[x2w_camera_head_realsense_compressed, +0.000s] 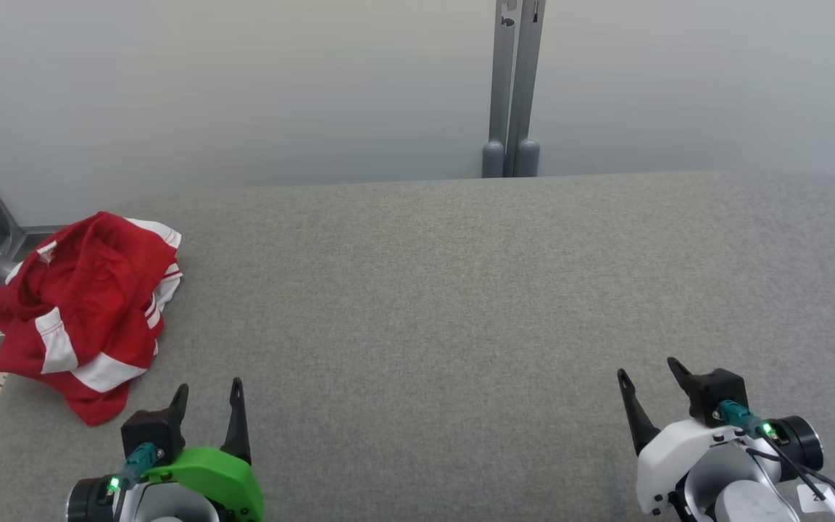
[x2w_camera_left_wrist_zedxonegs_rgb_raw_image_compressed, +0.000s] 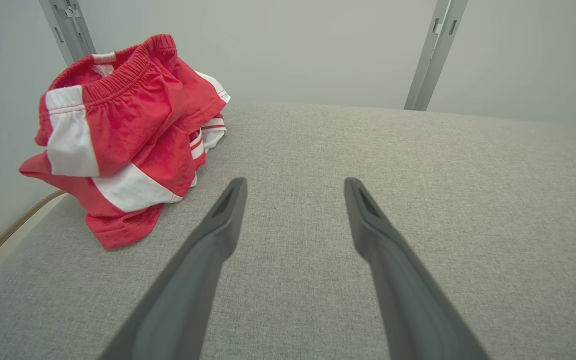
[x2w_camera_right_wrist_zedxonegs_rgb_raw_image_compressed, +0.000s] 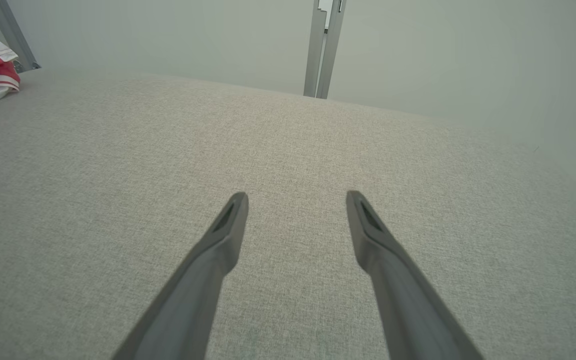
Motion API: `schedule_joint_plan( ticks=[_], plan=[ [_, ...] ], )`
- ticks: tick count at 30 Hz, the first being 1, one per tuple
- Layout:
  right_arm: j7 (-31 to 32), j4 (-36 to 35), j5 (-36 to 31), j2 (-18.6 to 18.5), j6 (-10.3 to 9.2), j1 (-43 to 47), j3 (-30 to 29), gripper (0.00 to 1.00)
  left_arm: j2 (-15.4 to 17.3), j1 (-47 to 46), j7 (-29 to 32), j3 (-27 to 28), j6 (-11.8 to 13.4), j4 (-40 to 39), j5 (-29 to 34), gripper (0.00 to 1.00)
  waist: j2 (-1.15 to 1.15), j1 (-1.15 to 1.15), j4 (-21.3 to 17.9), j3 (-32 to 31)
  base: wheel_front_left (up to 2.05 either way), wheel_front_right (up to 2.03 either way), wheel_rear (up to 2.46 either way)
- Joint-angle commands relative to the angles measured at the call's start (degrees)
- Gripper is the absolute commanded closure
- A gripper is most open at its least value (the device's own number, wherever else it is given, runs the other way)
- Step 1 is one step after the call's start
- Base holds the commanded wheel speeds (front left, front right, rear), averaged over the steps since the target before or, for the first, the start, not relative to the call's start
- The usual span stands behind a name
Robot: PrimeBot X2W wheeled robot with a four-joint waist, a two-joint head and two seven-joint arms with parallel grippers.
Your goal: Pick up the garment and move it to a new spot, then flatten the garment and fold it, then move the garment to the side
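Head view: crumpled red-and-white garment (x2w_camera_head_realsense_compressed: 88, 304), elastic-waisted, heaped at left edge of grey woven tabletop (x2w_camera_head_realsense_compressed: 425, 290). Left gripper (x2w_camera_head_realsense_compressed: 210, 384) over tabletop's near-left corner, right gripper (x2w_camera_head_realsense_compressed: 646, 367) near-right; dark tapered fingers (x2w_camera_left_wrist_zedxonegs_rgb_raw_image_compressed: 225, 215) of both spread wide, empty.
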Motion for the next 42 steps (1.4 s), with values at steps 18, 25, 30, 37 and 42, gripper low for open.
schedule_joint_plan(
  ticks=[18,25,30,37,42],
  plan=[
    [-1.37,-0.60,1.70,-0.20,0.00,2.16,-1.22,0.00,1.62,1.00,0.78,-1.11,0.50,-0.82,-0.55,0.00,0.00,0.00,8.96,-0.64,0.00,0.00,0.00],
    [-1.92,-0.01,3.23,-0.20,-0.01,2.48,-0.30,0.00,3.19,1.77,1.78,-0.82,0.95,-2.13,-0.89,0.00,0.00,0.00,15.18,-0.47,0.00,0.00,0.00],
    [-2.56,0.68,4.28,-0.20,-0.01,1.68,0.26,0.00,4.14,2.11,2.63,-0.73,1.43,-3.42,-0.99,0.00,0.00,0.00,19.09,-0.11,0.00,0.00,0.00],
    [-3.32,1.75,4.93,-0.22,-0.01,0.44,0.96,0.00,4.86,2.51,3.17,-0.42,2.37,-5.12,-1.23,0.00,0.00,0.00,22.54,0.52,0.00,0.00,0.00],
    [-3.66,2.56,5.07,-0.23,-0.01,-0.03,1.14,0.00,5.07,2.39,3.40,-0.30,2.46,-5.37,-1.58,0.00,0.00,0.00,23.60,0.69,0.00,0.00,0.00]
  ],
)
